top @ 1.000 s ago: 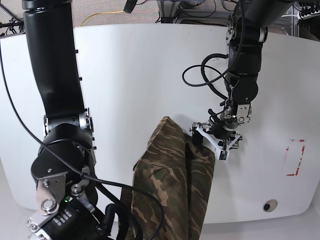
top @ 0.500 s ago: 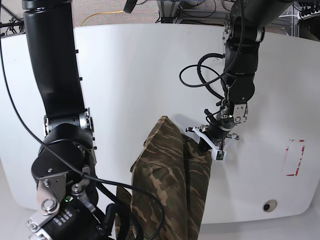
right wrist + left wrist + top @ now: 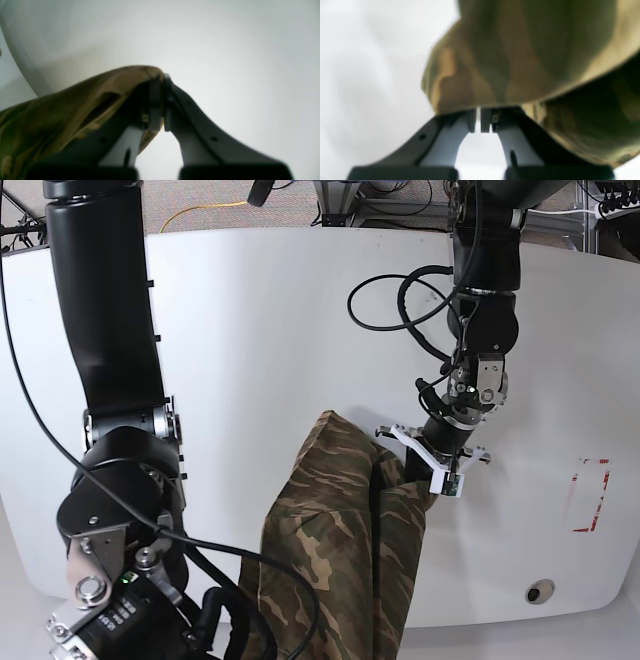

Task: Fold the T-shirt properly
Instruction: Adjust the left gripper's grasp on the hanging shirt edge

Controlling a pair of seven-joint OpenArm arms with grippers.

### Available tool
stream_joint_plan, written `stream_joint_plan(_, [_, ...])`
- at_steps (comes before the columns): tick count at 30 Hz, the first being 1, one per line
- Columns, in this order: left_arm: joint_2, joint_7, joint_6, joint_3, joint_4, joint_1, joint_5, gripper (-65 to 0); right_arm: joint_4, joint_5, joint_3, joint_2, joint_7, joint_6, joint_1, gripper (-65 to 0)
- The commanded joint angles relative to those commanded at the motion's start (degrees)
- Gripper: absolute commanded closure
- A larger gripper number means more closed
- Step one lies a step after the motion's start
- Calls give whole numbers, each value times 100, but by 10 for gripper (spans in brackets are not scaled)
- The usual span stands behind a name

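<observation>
Both wrist views show the T-shirt (image 3: 57,107) gripped by closed claws, contacts the base view hides.

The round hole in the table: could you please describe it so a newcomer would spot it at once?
In the base view, find the white table. Near its lower right corner, below the red marks, sits the hole, dark and round with a pale rim.
</observation>
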Motion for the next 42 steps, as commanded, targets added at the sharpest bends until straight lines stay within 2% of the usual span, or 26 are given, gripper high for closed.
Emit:
stream_joint_plan(2, [-97, 35, 0, -185, 281, 105, 0, 0, -9, 0, 97, 44, 0, 0, 0, 0])
stream_joint_plan(6, [-123, 492, -18, -747, 844, 211, 0, 0, -299, 0, 290, 211, 9, -9, 0, 0])
stream_joint_plan(9, [-264, 747, -26, -1081, 1204, 264, -9, 0, -651, 0, 510, 290, 158, 0, 0, 0])
stream_joint_plan(16, [-730, 897, -26, -1574, 1925, 299, -9, 0, -1600, 0, 668, 624, 791, -26, 0, 0])
stream_joint_plan(19, [-923, 993, -26, -1741, 2163, 299, -9, 0, -1934, 0, 668, 677, 844, -35, 0, 0])
stream_joint_plan(23, [-1160, 1407, -26, -1996, 2567, 246, -9, 0, -2391, -9, 686, 721, 949, -35, 0, 0])
stream_joint_plan(26, [-1248, 1530, -35, -2066, 2734, 176, -9, 0, -2435, 0, 914, 826, 958, -35, 0, 0])
stream_joint_plan(27, [-1266, 1591, -70, -2066, 2734, 167, -9, -1, -2435, 18, 1002, 809, 958, -35, 0, 0])
stream_joint_plan(31, [-1222, 1811, -545, -2066, 2725, 202, -9, -4, -2303, 9, 1134, 774, 949, -35, 0, 0])
stream_joint_plan(34, [-818, 1908, -870, -2031, 2593, 299, 18, -13, -2198, 35, 1116, 774, 949, -35, 0, 0])
stream_joint_plan(36, [-607, 1943, -905, -1996, 2567, 431, 26, -58, -2145, 44, 1108, 765, 949, -35, 0, 0])
stream_joint_plan(40, [-229, 1899, -905, -1609, 2435, 747, 26, -275, -2013, 53, 1108, 747, 949, -35, 0, 0])
stream_joint_plan(42, [-53, 1899, -897, -1345, 2312, 818, 26, -363, -1987, 18, 1108, 563, 949, -35, 0, 0])
